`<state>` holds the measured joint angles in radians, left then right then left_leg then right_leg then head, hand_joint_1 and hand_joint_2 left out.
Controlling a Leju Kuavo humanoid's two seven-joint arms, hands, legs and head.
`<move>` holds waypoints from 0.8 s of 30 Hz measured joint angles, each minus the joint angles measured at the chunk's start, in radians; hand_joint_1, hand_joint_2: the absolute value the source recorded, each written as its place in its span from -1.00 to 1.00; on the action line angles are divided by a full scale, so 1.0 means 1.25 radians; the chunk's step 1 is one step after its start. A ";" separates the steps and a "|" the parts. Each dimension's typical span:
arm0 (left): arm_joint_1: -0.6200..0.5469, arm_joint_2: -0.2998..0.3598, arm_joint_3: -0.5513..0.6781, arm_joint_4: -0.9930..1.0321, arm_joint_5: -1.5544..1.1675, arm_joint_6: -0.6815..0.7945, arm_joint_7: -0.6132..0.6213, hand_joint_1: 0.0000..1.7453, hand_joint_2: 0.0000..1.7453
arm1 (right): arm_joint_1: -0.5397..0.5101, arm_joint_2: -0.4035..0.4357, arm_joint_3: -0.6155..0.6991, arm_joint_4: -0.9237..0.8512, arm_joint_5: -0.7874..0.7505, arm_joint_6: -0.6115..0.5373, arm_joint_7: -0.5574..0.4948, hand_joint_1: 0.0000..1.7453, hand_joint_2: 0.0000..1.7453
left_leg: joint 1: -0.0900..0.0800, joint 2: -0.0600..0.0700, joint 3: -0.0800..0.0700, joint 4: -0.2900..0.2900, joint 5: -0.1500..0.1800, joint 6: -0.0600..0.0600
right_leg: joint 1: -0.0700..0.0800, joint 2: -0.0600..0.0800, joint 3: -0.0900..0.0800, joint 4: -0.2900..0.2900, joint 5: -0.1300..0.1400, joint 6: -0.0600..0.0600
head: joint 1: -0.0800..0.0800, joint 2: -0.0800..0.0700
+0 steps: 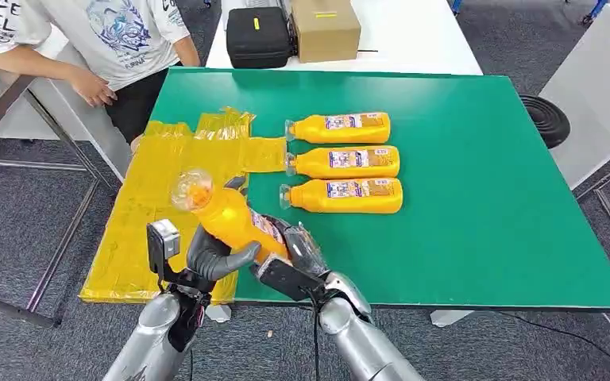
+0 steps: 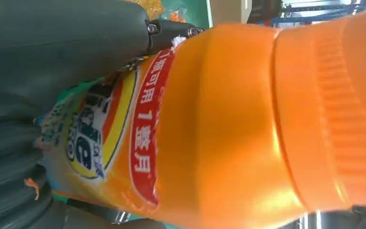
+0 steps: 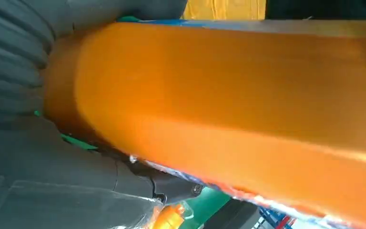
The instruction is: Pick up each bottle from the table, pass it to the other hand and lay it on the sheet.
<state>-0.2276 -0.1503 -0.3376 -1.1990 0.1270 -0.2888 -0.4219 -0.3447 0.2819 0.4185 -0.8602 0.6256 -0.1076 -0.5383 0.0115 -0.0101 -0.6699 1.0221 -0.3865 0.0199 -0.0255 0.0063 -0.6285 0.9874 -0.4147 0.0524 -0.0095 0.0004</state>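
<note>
Head view is showing the orange bottle (image 1: 226, 214) tilting between both robot hands, left robot hand (image 1: 216, 254) and right robot hand (image 1: 298, 250) both gripping it over the yellow sheet (image 1: 151, 214) edge; wrist views are revealing its label, fingers clearly visible.

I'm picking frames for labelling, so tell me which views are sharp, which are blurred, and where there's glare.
Head view: sharp, evenly lit, a small glare on the clear cap of the orange plastic bottle. Left wrist view: the bottle's label is readable, with soft highlights on the plastic. Right wrist view: the bottle is too close, smeared and out of focus.
</note>
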 measured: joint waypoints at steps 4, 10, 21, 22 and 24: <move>-0.002 0.000 0.000 0.006 0.003 -0.001 0.004 -1.00 1.00 | -0.005 0.000 0.013 0.010 0.007 0.001 0.003 1.00 1.00 | 0.000 0.000 0.000 0.000 0.000 0.000 | 0.000 0.000 0.000 0.000 0.000 0.000 | 0.000 0.000; 0.002 0.002 0.012 0.017 0.056 -0.003 0.006 -1.00 1.00 | -0.032 0.002 0.036 0.050 0.038 0.003 0.022 1.00 1.00 | 0.000 0.000 0.000 0.000 0.000 0.000 | 0.000 0.000 0.000 0.000 0.000 0.000 | 0.000 0.000; 0.033 0.002 0.041 0.010 0.119 -0.007 0.000 1.00 1.00 | -0.058 0.010 0.051 0.108 0.056 -0.006 0.030 1.00 1.00 | 0.000 0.000 0.000 0.000 0.000 0.000 | 0.000 0.000 -0.001 0.000 0.000 0.000 | 0.000 0.000; 0.034 0.002 0.041 0.010 0.119 -0.007 -0.001 1.00 1.00 | -0.059 0.011 0.051 0.109 0.056 -0.007 0.030 1.00 1.00 | 0.000 0.000 0.000 0.000 0.000 0.000 | 0.000 0.000 0.000 0.000 0.000 0.000 | 0.000 0.000; 0.035 0.003 0.042 0.009 0.119 -0.007 -0.002 1.00 1.00 | -0.059 0.011 0.051 0.112 0.057 -0.009 0.030 1.00 1.00 | 0.000 0.000 0.000 0.000 0.000 0.000 | 0.000 0.000 0.000 0.000 0.000 0.000 | 0.000 0.000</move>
<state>-0.1844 -0.1469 -0.2857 -1.1872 0.2754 -0.2979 -0.4250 -0.4190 0.2960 0.4826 -0.7202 0.6970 -0.1186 -0.5009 0.0116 -0.0099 -0.6699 1.0221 -0.3865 0.0198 -0.0255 0.0063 -0.6290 0.9874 -0.4149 0.0521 -0.0095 0.0004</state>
